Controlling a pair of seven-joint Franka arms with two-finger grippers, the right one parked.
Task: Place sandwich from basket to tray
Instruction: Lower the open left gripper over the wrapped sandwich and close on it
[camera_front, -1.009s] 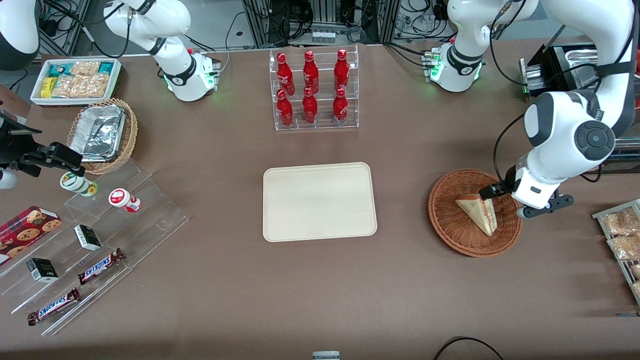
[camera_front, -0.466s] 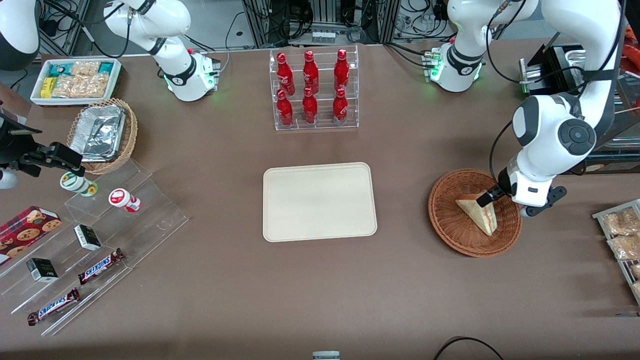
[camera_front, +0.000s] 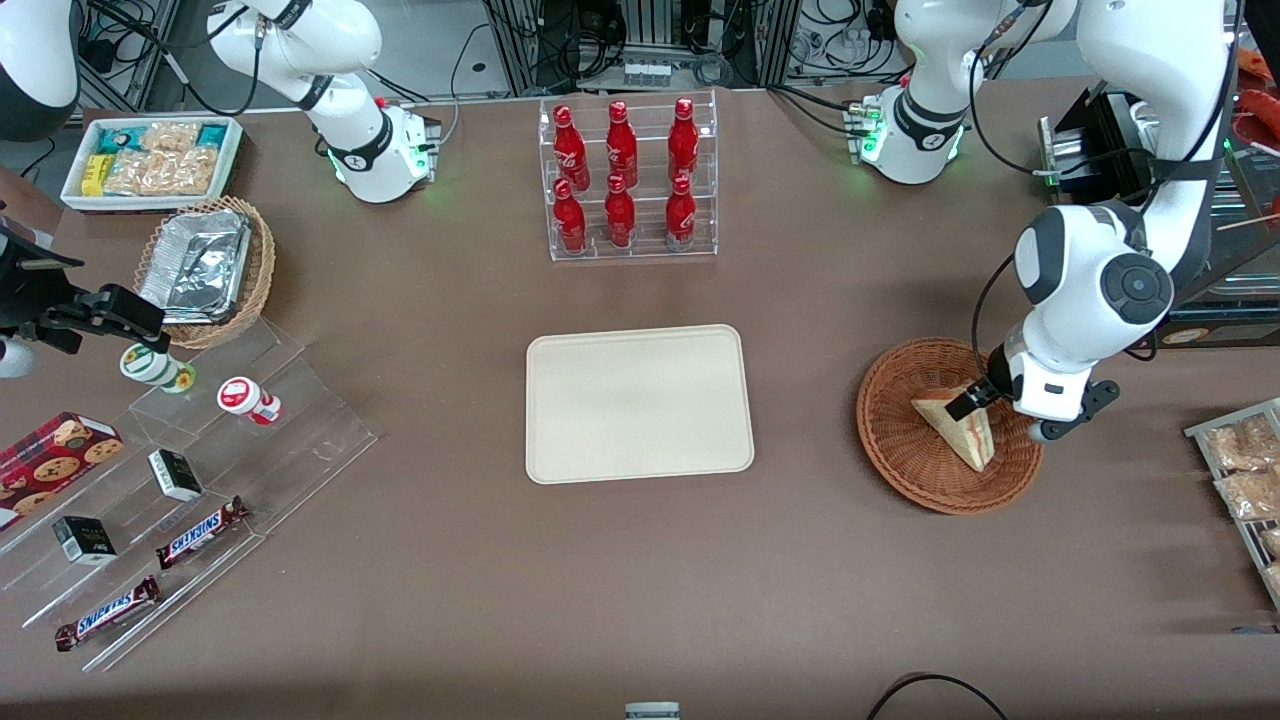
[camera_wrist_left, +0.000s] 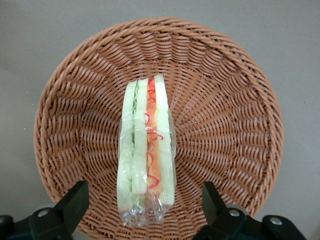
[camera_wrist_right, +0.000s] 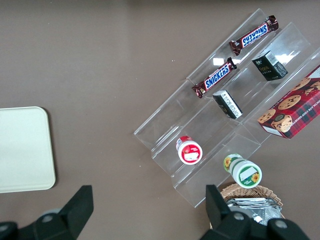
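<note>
Sandwich (camera_wrist_left: 146, 150) stands on edge in the wicker basket (camera_front: 905, 455), filling layers up, well apart from the tray (camera_front: 638, 402) mid-surface. Just farther back, end effector (camera_wrist_left: 142, 207) hangs above the wedge's wide end, fingers spread to either side, not touching: lined up to pinch across the bread faces.
</note>
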